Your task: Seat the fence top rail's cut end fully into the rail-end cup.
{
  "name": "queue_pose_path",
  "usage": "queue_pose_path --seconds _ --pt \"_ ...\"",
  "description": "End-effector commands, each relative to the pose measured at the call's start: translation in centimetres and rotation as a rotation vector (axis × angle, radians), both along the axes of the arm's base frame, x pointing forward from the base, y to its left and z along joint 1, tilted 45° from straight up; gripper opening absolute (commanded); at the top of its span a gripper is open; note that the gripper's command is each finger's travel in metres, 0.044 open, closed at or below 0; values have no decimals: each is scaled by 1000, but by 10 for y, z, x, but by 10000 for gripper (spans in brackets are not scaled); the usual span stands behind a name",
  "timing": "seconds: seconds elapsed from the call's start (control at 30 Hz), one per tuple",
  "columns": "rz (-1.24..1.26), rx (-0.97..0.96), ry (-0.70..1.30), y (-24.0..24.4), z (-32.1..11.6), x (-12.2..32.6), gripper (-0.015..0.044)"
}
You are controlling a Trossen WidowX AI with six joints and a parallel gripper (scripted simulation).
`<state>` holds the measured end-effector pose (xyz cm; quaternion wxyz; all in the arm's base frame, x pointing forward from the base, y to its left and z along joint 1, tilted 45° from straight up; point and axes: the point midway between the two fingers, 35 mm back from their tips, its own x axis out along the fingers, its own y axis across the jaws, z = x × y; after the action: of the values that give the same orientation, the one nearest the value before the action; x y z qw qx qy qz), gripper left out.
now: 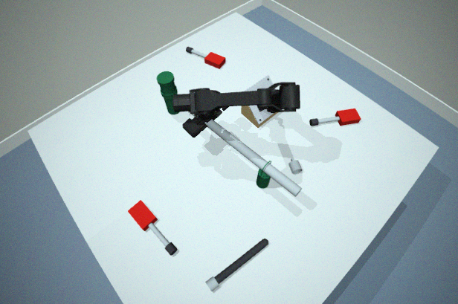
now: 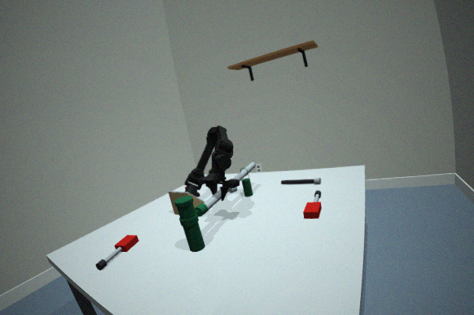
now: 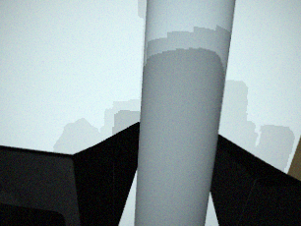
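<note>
From the top I see my arm stretched low over the table, pincer clamped on the rail. Exterior: the big post stands just in front of the pincer. Wrist: the rail runs between both fingers.

From the top, the arm hides the rail end at 10 o'clock. In the wrist view, the rail is cut off at 12 and 6 o'clock.
</note>
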<state>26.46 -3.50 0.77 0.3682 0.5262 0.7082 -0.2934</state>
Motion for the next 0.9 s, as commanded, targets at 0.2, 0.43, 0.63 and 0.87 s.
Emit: queue_pose_path --seconds 0.2,0.43,0.63,0.87 --pt "-1 -11 -12 -6 1 4 0" --pt "-1 -11 -12 -7 0 5 0" --pt "-1 -11 -12 -8 0 5 0" --pt "6 5 7 0 0 0 0"
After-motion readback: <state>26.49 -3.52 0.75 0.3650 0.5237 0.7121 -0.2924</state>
